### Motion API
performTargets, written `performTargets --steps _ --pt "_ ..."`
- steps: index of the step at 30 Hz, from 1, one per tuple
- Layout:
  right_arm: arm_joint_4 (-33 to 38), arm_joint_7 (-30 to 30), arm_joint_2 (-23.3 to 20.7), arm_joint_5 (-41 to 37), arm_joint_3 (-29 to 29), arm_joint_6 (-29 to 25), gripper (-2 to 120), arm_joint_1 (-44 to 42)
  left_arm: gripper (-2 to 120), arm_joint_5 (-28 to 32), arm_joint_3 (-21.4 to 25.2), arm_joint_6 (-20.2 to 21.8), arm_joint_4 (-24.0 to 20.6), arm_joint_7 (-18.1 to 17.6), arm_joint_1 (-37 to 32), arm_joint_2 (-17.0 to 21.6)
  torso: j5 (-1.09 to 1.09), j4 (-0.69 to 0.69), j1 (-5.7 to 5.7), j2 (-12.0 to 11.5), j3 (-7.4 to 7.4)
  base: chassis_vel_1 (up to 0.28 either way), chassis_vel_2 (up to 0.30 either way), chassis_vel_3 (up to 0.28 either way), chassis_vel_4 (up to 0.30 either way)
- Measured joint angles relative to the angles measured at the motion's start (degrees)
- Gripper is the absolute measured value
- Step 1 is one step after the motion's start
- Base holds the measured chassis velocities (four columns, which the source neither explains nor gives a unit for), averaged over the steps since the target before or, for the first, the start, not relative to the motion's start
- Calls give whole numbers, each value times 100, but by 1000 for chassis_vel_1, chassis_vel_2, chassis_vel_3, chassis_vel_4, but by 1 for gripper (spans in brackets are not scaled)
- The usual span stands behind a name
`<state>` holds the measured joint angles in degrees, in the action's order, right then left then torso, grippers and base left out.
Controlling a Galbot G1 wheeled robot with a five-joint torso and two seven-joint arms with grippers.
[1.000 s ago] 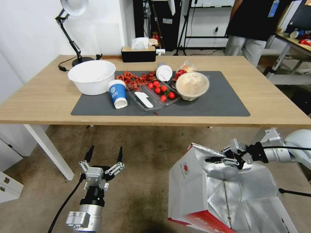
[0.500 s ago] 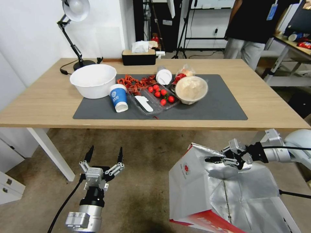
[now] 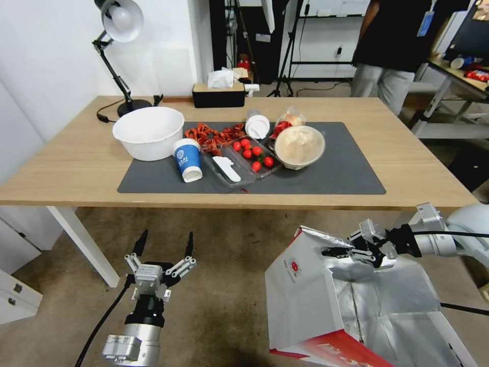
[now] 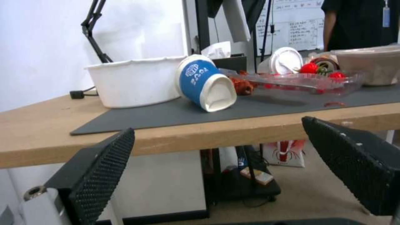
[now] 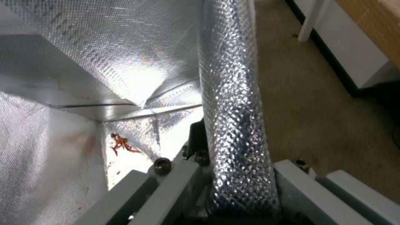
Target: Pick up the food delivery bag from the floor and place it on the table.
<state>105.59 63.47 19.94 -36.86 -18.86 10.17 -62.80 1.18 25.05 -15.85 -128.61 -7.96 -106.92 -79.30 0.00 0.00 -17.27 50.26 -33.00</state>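
Note:
The food delivery bag (image 3: 305,290), white with a round red logo, a red band and silver foil lining, hangs open-topped at the lower right over the carpeted floor (image 3: 229,285). Its base runs past the view's edge. My right gripper (image 3: 338,251) is shut on the bag's rolled foil rim (image 5: 233,125), with the foil lining beside it in the right wrist view. My left gripper (image 3: 164,243) waits open at the lower left, its black fingers (image 4: 104,175) spread below the table edge. The light-wood table (image 3: 61,168) with its dark grey mat (image 3: 351,173) lies ahead.
On the mat stand a white bowl (image 3: 148,131), a tipped blue cup (image 3: 187,159), a clear tray of tomatoes (image 3: 252,158) and a covered bowl (image 3: 299,147). A lamp (image 3: 119,30) and a tissue box (image 3: 219,92) sit at the back. A white table leg (image 3: 81,244) stands at left.
The whole head view has shifted, with the table sitting lower and farther in the picture, so the camera has moved. Both grippers and the bag keep their places in the view.

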Motion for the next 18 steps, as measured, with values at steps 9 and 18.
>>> performTargets --steps 9,18 --pt "11 4 -13 0 -5 1 0 1 100 -30 4 -9 -13 43 -16 -1 0 0 -96 222 -124 0 0 0 0" --pt "18 19 -25 0 -19 2 0 0 100 -22 -3 0 -15 9 -19 -6 0 0 -195 456 -262 0 0 0 0"
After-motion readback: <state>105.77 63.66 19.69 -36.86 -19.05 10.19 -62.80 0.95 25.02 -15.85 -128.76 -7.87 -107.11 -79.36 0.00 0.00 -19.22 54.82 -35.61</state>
